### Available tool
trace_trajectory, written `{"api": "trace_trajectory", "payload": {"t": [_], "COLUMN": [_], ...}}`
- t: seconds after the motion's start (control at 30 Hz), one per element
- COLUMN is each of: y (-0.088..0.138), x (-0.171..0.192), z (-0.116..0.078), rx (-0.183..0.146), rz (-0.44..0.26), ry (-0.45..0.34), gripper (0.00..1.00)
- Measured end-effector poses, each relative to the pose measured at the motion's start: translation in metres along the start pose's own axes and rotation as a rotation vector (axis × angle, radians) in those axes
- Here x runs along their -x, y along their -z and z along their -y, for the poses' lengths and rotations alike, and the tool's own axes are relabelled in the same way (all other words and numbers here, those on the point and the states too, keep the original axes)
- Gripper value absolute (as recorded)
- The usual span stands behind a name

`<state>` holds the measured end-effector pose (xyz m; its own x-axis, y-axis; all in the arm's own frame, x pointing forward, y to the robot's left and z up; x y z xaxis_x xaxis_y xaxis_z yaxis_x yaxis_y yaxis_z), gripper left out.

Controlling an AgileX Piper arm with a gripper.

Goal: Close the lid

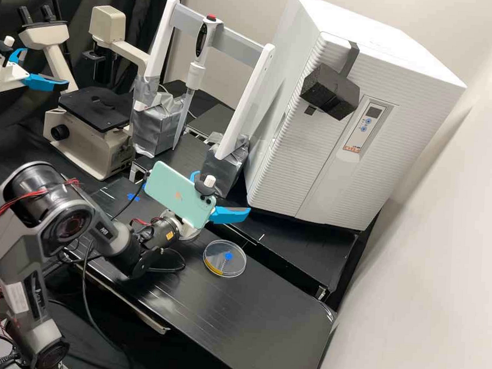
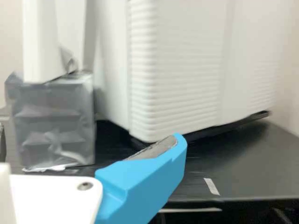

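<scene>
While the gripper is hovering with blue fingers spread, the clear dish is lying flat below them, near the worktop's incubator-side edge, but the approach is probably going sideways, not straight down.

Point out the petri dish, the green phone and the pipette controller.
Petri dish (image 1: 225, 259): high view, near its centre.
Green phone (image 1: 176, 192): high view, its back.
Pipette controller (image 1: 196, 76): high view, its white nose.

Black bench, pale walls
Beyond the bench's far edge, across a narrow gap, a ribbed white cabinet stands on a second black tabletop; a dark curtain hangs in folds, and soft light glints on the bench.
</scene>
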<state>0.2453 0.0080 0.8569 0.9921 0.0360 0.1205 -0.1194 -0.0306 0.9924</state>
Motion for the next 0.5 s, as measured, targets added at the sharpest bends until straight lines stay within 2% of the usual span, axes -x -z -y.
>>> {"api": "trace_trajectory", "payload": {"t": [0.17, 0.27, 0.5], "y": [-0.016, -0.027, -0.044], "x": [0.025, 0.036, 0.060], "z": [-0.014, -0.018, -0.027], "rx": [-0.021, -0.032, -0.034], "rz": [0.007, 0.042, 0.117], "ry": [-0.046, -0.037, -0.048], "gripper": [1.00, 1.00, 1.00]}}
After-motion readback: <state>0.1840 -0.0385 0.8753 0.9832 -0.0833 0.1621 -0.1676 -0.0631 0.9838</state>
